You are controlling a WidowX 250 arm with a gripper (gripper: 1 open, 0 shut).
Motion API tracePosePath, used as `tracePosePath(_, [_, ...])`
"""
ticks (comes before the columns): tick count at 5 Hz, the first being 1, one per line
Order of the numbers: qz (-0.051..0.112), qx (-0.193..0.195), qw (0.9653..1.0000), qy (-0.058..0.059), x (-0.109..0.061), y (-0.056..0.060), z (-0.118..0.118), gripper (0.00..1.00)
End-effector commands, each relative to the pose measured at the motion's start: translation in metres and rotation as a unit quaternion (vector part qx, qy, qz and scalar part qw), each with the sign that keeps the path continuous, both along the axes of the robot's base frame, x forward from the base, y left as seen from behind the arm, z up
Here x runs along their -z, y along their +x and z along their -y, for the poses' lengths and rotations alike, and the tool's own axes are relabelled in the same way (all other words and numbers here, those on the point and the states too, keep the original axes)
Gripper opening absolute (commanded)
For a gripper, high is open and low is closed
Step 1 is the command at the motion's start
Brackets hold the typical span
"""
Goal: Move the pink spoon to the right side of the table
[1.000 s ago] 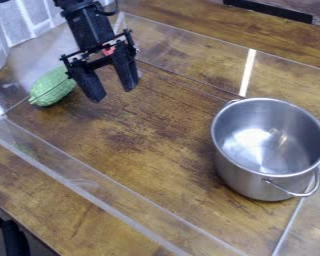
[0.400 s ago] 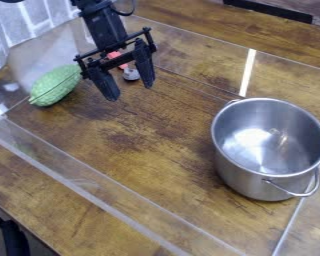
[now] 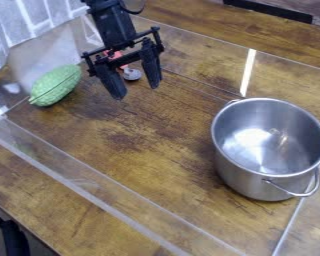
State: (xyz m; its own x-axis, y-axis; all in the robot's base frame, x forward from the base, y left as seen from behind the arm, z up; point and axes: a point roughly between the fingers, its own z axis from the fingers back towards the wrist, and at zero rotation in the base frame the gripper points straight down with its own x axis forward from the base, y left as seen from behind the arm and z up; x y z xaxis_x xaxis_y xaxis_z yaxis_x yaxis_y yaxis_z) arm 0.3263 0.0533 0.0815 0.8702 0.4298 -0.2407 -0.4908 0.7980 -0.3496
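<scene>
My gripper [image 3: 133, 79] hangs open over the back left of the dark wooden table [image 3: 149, 140], its two black fingers [image 3: 115, 86] pointing down and spread apart. A small pinkish-red bit of the pink spoon [image 3: 129, 71] shows between the fingers, just behind them on the tabletop. Most of the spoon is hidden by the gripper. I cannot tell whether the fingers touch it.
A green ridged oval object [image 3: 53, 85] lies left of the gripper. A steel pot [image 3: 267, 148] with a handle stands at the right. Low clear plastic strips [image 3: 83, 180] edge the tabletop. A white cloth-like thing [image 3: 43, 50] sits at the back left.
The gripper has moved right and a little toward the back, from beside the green object to over the pink spoon. Its fingers stay spread. The pot and green object have not moved.
</scene>
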Motion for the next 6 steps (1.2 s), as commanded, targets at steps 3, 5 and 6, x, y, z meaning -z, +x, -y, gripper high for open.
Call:
tracePosePath(3, [0.027,-0.044,0.9985,0.016,-0.018,-0.015,-0.012,0.0])
tracePosePath(5, [0.03,-0.138,0.9898,0.02,0.004,-0.01,-0.014,0.0])
tracePosePath(6, [0.032,-0.116,0.9925,0.023,0.001,-0.003,-0.005,0.0])
